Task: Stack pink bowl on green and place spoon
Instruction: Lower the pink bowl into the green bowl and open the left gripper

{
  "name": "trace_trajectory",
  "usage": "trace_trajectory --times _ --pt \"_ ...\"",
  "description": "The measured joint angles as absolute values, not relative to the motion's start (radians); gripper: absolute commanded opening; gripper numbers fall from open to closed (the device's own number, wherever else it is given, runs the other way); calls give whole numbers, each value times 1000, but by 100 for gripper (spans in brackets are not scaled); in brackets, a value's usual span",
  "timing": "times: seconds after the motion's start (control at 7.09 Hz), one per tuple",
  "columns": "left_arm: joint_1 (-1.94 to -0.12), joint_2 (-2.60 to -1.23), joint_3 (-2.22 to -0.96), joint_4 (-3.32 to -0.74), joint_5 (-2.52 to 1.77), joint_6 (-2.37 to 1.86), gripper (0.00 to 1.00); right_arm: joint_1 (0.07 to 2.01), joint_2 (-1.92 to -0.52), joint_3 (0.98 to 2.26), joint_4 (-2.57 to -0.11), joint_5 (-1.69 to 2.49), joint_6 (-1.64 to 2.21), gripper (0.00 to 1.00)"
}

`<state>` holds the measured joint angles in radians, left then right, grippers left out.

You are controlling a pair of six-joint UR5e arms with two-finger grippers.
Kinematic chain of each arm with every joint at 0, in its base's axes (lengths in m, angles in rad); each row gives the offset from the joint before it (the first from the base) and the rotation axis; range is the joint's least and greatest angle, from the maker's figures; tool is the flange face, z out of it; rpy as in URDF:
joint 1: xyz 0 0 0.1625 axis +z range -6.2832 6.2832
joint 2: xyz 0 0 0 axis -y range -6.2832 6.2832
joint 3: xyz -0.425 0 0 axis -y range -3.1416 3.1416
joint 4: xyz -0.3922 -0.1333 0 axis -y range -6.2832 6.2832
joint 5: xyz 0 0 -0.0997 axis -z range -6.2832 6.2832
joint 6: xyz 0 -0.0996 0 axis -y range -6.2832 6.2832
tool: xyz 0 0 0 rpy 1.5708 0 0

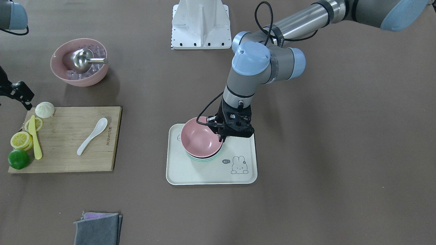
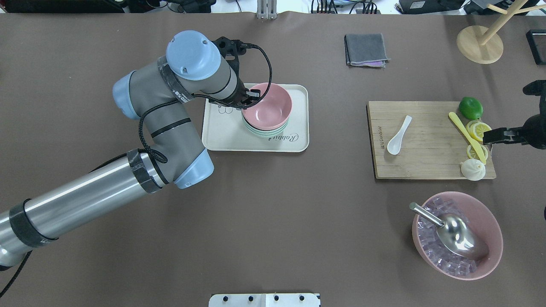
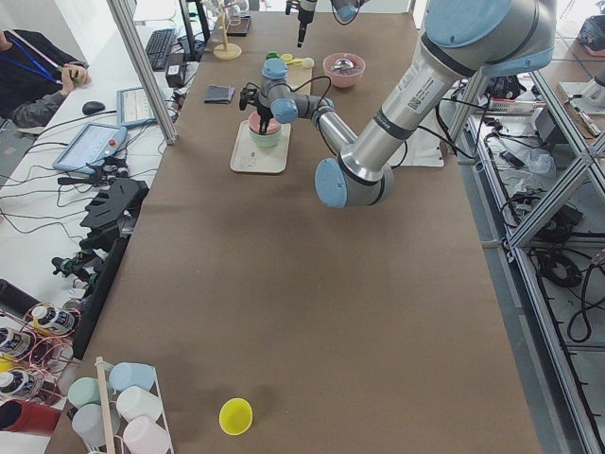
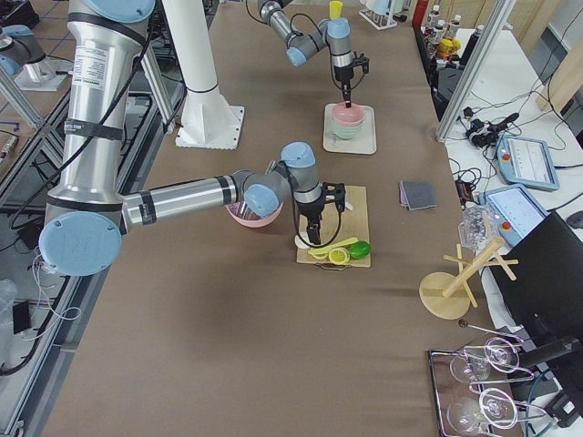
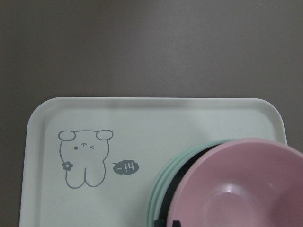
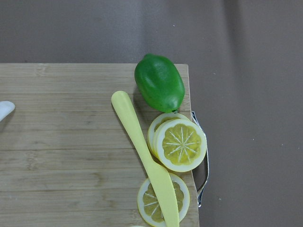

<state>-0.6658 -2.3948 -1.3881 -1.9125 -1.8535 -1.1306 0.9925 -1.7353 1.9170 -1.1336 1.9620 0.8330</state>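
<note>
The pink bowl (image 1: 199, 137) (image 2: 268, 106) sits in a stack of green bowls (image 1: 204, 160) (image 2: 264, 133) on the pale tray (image 1: 211, 173) (image 2: 256, 143). My left gripper (image 1: 221, 136) (image 2: 249, 97) is down at the pink bowl's rim and looks shut on it. In the left wrist view the pink bowl (image 5: 246, 184) rests a little tilted over the green rims (image 5: 163, 189). The white spoon (image 1: 92, 136) (image 2: 399, 135) lies on the wooden cutting board (image 1: 68, 160) (image 2: 426, 166). My right gripper (image 1: 27, 102) (image 2: 488, 136) hovers over the board's outer end, empty and apparently open.
On the board lie a lime (image 6: 160, 82), lemon slices (image 6: 181, 144), a yellow knife (image 6: 142, 142) and a white bun (image 2: 472, 169). A large pink bowl of ice cubes with a metal scoop (image 2: 456, 238) stands near the robot. A folded grey cloth (image 2: 366, 50) and a wooden stand (image 2: 480, 44) are at the far side.
</note>
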Motion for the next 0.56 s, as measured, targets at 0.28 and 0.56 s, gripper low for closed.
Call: trace_trajectory --times 0.28,0.56 --pt "-666 -2395 -1382 -1917 -1838 -1131 6 993 -1734 1915 -1134 1962 833 100" --pt "-666 -2394 -1380 -1922 -1836 -1130 97 992 -1733 1915 -1134 1962 833 100"
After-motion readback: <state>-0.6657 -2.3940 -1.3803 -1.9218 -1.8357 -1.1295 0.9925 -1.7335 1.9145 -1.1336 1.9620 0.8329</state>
